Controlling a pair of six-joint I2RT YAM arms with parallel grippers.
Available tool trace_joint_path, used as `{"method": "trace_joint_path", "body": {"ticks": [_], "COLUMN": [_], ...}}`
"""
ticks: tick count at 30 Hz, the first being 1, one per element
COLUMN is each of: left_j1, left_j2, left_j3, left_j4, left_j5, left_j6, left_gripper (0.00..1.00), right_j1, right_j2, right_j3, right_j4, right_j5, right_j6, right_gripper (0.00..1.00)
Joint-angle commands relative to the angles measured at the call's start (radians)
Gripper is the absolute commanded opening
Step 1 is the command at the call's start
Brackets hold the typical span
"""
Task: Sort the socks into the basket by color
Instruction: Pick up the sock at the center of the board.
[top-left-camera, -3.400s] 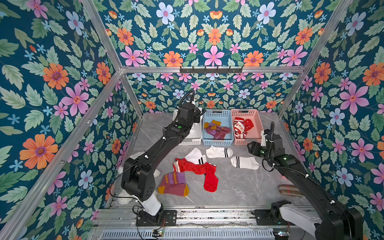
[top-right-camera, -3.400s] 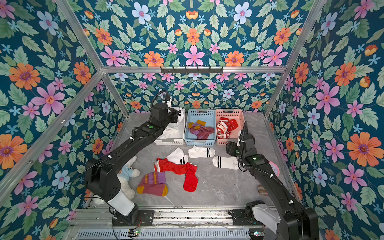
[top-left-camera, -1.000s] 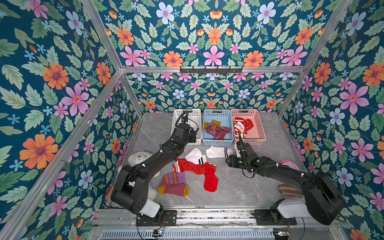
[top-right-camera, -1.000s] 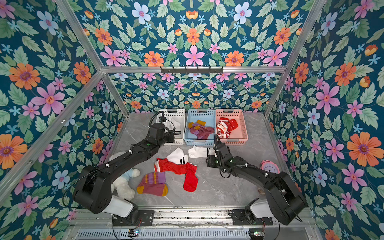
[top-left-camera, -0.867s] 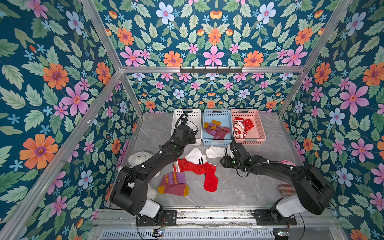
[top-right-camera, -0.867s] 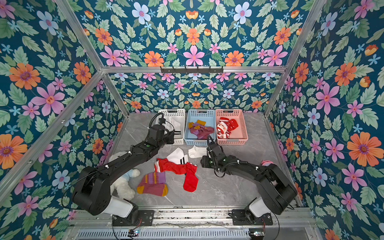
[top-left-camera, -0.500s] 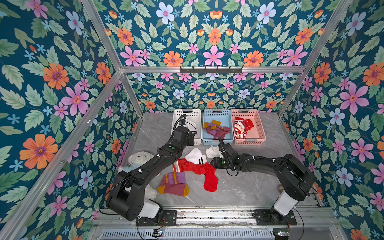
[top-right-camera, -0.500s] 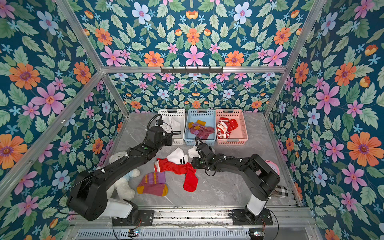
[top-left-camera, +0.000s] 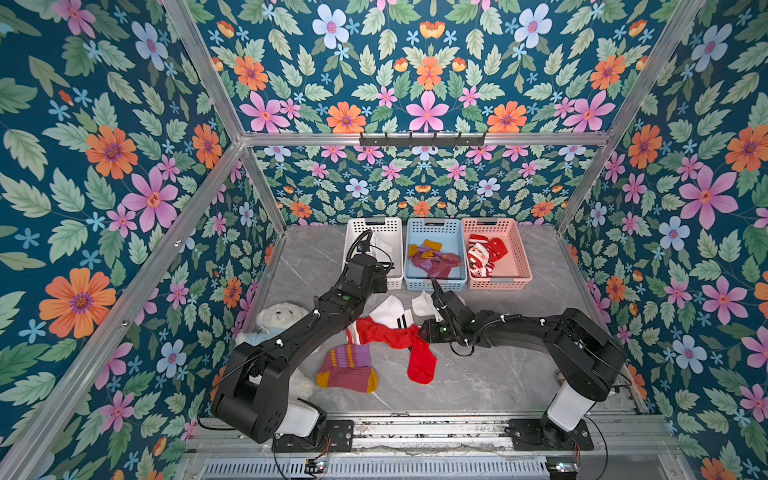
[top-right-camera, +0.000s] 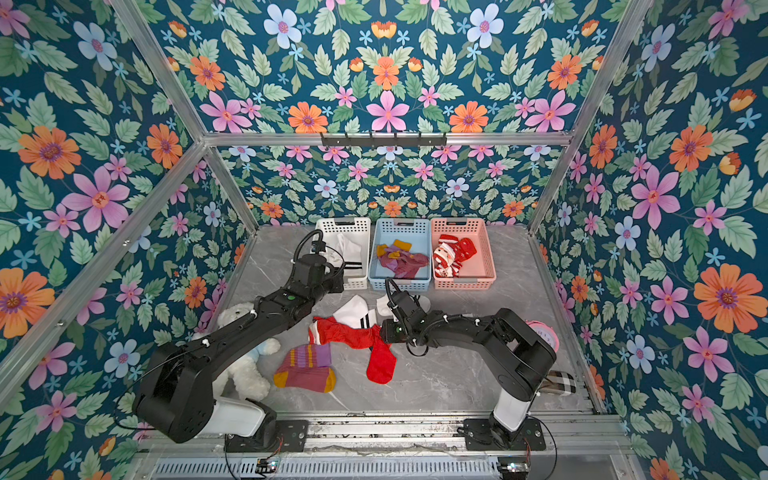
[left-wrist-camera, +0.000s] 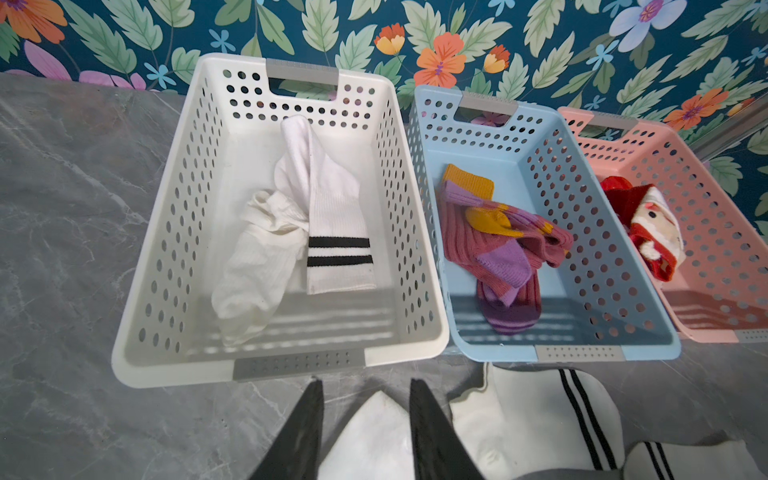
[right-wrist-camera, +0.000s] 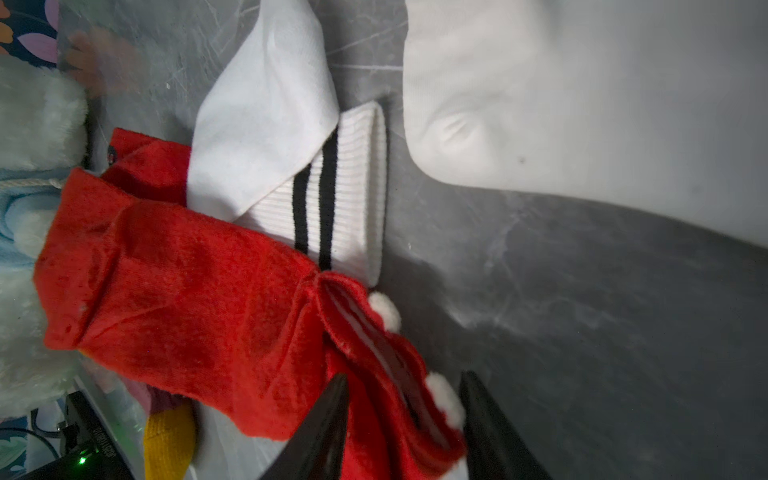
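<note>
The right fingers (right-wrist-camera: 324, 424) sit on both sides of the red sock (right-wrist-camera: 187, 299) on the desk (right-wrist-camera: 582, 332); I cannot tell if they squeeze it. The left fingers (left-wrist-camera: 305, 419) are apart over a white sock (left-wrist-camera: 365, 436), near the white basket (left-wrist-camera: 174, 372).

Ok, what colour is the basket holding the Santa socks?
Pink. The basket shows best in a top view.

Both top views look down from the front over the whole table (top-left-camera: 498, 374); wrist views hover close
</note>
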Motion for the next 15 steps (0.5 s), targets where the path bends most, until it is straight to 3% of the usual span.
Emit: {"method": "trace_joint_path", "body": {"ticks": [1, 3, 10, 15], "left_j1": [0.000, 0.000, 0.000, 0.000], "left_j2": [-0.009, -0.010, -0.016, -0.031], "left_j3": [0.001, 0.001, -0.006, -0.020], "left_j4": [-0.008, -0.010, -0.011, -0.011], "left_j5": [-0.010, -0.012, -0.014, -0.019], "left_j6": [-0.010, -0.010, -0.010, -0.013], "left_gripper": [0.38, 0.38, 0.38, 0.37], "right_j1": [0.003, 0.003, 0.002, -0.003], "right_j2": [0.002, -0.004, -0.054, -0.173], "right_j3": [-0.003, -0.005, 0.010, 0.045], "right_j4": [0.025, 0.024, -0.011, -0.101], "right_j5": [-0.004, 0.004, 0.039, 0.104], "right_j6": [0.023, 0.025, 0.006, -0.043], "right_gripper": [0.35, 0.24, 0.01, 0.00]}}
